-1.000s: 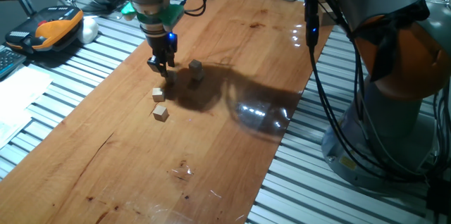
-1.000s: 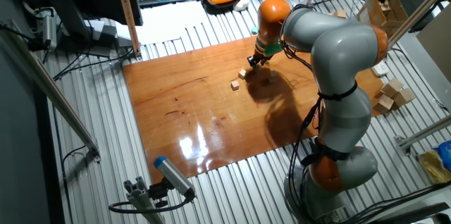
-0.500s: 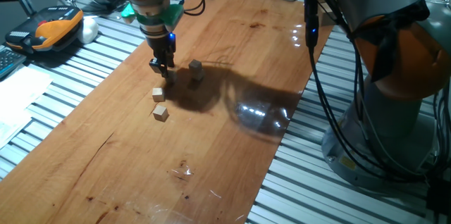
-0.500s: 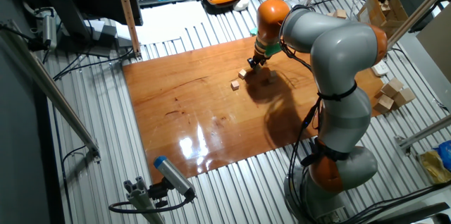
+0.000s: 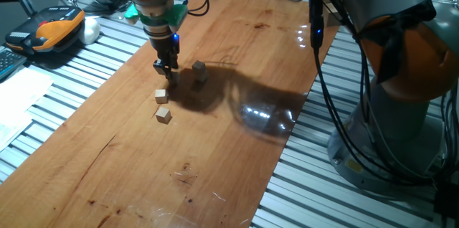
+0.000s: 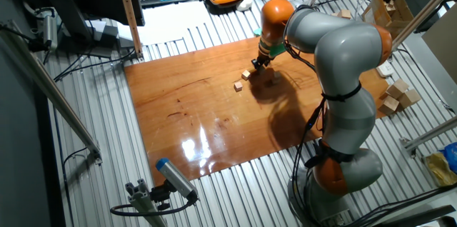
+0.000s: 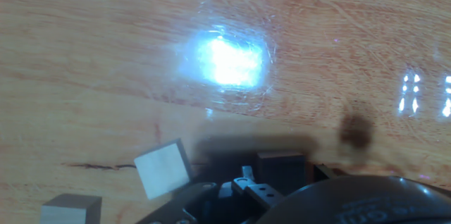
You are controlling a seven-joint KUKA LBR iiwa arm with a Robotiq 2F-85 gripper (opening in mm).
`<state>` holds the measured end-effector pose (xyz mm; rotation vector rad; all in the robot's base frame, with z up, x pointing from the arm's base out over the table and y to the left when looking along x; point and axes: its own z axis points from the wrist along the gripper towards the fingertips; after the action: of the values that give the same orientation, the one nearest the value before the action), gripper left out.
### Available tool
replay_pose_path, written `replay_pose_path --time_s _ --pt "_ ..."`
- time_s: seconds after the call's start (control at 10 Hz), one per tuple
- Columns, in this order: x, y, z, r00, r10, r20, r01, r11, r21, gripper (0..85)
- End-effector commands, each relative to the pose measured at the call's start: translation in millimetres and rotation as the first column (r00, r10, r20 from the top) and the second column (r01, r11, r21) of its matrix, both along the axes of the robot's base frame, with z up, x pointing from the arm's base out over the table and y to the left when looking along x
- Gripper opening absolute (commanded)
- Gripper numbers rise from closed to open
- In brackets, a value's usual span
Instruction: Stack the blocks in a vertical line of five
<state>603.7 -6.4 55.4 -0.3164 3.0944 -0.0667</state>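
**Claw low beside the loose cubes, a stack of two begun**

Five small blocks showed on the wooden tabletop [image 5: 237, 56]. Two pale tan ones lay close together but not touching: one block [image 5: 161, 96] and, just nearer the camera, a second block [image 5: 163, 115]. A third block [image 5: 199, 68] sat in shadow, a little beyond the first, on the robot-base side. A fourth rested on it. The fifth was at my fingers.

My claw [image 5: 166, 71] hung low, just beyond the first tan block and beside the shadowed pair. Whether my fingers were apart or closed on something, I could not tell; the hand view showed only dark metal with a pale cube [image 7: 163, 170] alongside.

To do this step well, I judged I should centre squarely over one cube, grip it evenly, and avoid nudging its close neighbour.
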Motion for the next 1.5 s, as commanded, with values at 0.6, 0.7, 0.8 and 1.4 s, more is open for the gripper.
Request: replay_pose_path --time_s 0.6,0.7,0.8,1.4 --pt "0.8 -2.2 -5.4 1.0 -0.02 -0.002 0.02 1.0 -0.001 34.0" --pt "0.9 -2.2 -5.7 1.0 -0.021 -0.002 0.021 1.0 -0.001 34.0" --pt "1.0 -2.1 -6.3 1.0 -0.023 -0.002 0.023 1.0 -0.001 34.0" --pt "1.2 -1.6 -12.5 1.0 -0.027 0.001 0.027 1.0 -0.003 34.0"
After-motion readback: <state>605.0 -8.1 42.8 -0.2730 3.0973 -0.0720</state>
